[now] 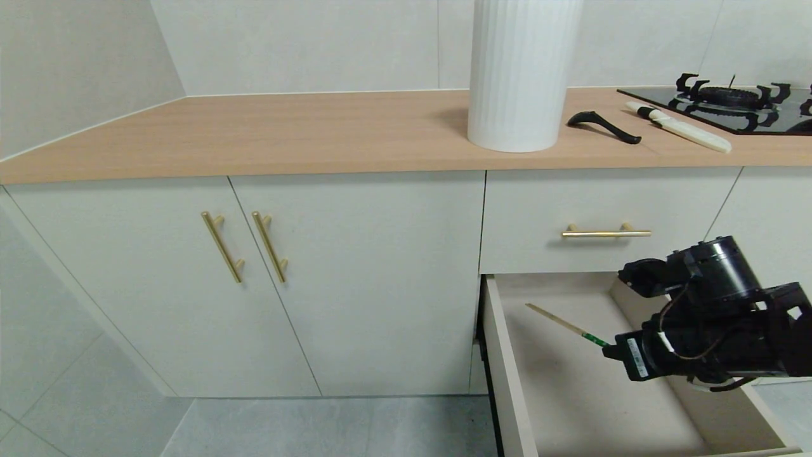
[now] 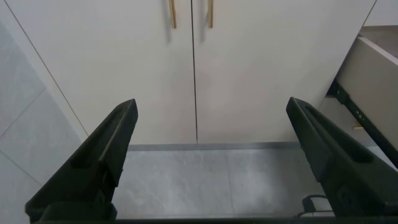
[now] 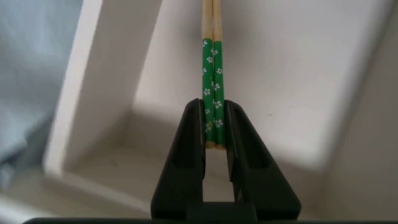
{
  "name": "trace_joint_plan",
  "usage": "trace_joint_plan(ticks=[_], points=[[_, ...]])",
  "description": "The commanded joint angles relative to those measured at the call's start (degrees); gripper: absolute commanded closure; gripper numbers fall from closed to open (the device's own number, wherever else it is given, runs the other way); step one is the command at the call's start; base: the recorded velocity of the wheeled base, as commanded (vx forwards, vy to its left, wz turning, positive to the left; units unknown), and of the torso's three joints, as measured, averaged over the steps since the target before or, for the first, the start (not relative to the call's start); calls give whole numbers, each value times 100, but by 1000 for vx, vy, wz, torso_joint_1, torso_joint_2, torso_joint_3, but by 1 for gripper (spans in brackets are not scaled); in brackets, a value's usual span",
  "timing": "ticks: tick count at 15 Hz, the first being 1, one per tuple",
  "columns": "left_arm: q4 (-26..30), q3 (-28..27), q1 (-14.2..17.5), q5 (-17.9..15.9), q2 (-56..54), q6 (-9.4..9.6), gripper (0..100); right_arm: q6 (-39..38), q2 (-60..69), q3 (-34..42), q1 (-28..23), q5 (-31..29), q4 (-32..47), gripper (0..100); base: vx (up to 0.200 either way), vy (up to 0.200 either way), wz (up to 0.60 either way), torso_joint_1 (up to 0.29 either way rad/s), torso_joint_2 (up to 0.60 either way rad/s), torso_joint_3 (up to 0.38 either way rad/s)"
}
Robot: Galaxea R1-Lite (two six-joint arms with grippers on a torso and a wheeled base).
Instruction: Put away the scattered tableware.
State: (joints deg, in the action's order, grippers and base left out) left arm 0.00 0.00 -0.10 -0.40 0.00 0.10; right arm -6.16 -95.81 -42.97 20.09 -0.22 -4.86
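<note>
A pair of wooden chopsticks [image 1: 564, 325] with green flowered ends [image 3: 212, 81] is clamped in my right gripper [image 1: 612, 349], held over the inside of the open drawer [image 1: 507, 381]. The sticks point toward the drawer's back left. In the right wrist view the two fingers [image 3: 193, 143] press the green ends together. On the counter lie a black-handled utensil [image 1: 602, 125] and a cream knife with a black band [image 1: 682, 130]. My left gripper [image 2: 208, 155] stands open above the grey floor, facing the closed cabinet doors.
A tall white ribbed cylinder [image 1: 520, 73] stands on the wooden counter [image 1: 285, 136]. A black gas hob [image 1: 729, 105] sits at the far right. A closed drawer with a gold handle [image 1: 606, 233] is above the open one. Two cabinet doors with gold handles [image 1: 244, 244] are at left.
</note>
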Motion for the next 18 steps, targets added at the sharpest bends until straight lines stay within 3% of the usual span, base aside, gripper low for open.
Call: trace_joint_plan(ticks=[1,2,4,6,18], points=[[0,0,1,-4,0,-1,0,-668,-931,-317,355,-391,-313,100,0,0,0,0,0,0],[0,0,1,5,0,-1,0,-712,-993,-326,364,-435,-375,100,0,0,0,0,0,0],[0,0,1,-4,0,-1,0,-1002,-1757,-308,364,-839,-1456,100,0,0,0,0,0,0],[0,0,1,-4,0,-1,0,-1072,-2109,-291,364,-971,-1816,100,0,0,0,0,0,0],[0,0,1,5,0,-1,0,-1063,-3251,-264,408,-1209,-2352,100,0,0,0,0,0,0]])
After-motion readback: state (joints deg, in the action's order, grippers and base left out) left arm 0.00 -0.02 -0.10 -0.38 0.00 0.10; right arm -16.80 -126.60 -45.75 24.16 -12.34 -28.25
